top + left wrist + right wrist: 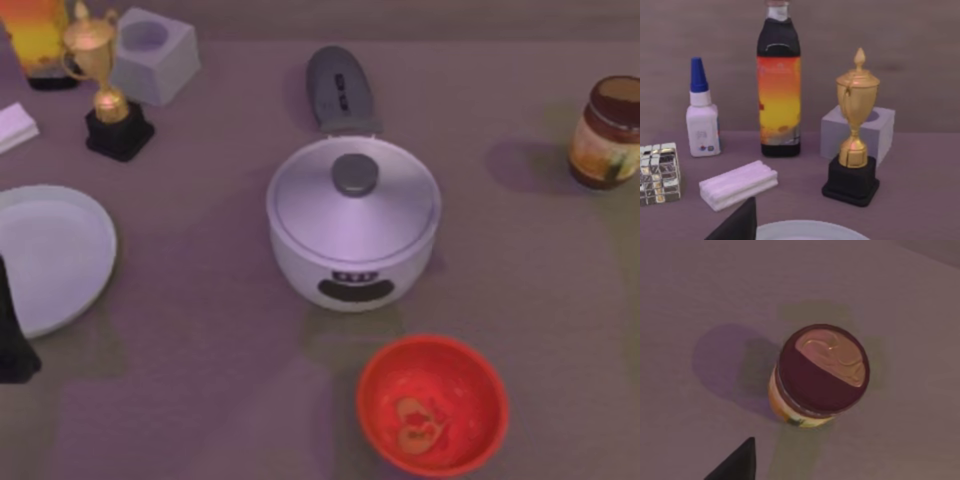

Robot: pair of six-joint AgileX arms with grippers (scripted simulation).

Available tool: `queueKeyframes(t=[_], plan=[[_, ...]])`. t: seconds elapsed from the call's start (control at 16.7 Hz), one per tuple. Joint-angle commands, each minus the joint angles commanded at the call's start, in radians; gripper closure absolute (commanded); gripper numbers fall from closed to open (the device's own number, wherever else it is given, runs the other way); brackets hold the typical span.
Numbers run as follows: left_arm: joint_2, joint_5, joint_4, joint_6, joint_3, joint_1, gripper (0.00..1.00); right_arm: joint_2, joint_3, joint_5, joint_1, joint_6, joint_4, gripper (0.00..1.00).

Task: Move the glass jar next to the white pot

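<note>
I am looking at a rendered tabletop, not a real room: one flat brown-grey table (200, 380) shows in every view, with only a plain brownish backdrop behind it and no furniture. The mix of goods points to no single kind of place. Kitchen things, a white pot (352, 225), a red bowl (432, 403), a white plate (50, 255) and a glass jar (606, 133), share the surface with a gold trophy (854, 135), a glue bottle (702, 112) and a mirrored cube (658, 172).

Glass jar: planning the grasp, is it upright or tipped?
Upright. The glass jar stands on its base at the table's right edge, brown lid facing up.
</note>
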Motion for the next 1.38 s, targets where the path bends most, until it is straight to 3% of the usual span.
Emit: queueKeyframes(t=[0.3, 0.6, 1.14, 1.38], plan=[[0.000, 0.000, 0.000, 0.000, 0.000, 0.000, 0.00, 0.489, 0.472, -0.019, -0.002, -0.100, -0.244, 0.00], [0.000, 0.000, 0.000, 0.000, 0.000, 0.000, 0.00, 0.797, 0.731, -0.032, -0.002, -0.164, -0.433, 0.00], [0.000, 0.000, 0.000, 0.000, 0.000, 0.000, 0.00, 0.865, 0.786, -0.034, 0.001, -0.177, -0.474, 0.00], [0.000, 0.000, 0.000, 0.000, 0.000, 0.000, 0.00, 0.880, 0.715, -0.033, 0.005, -0.171, -0.384, 0.00]])
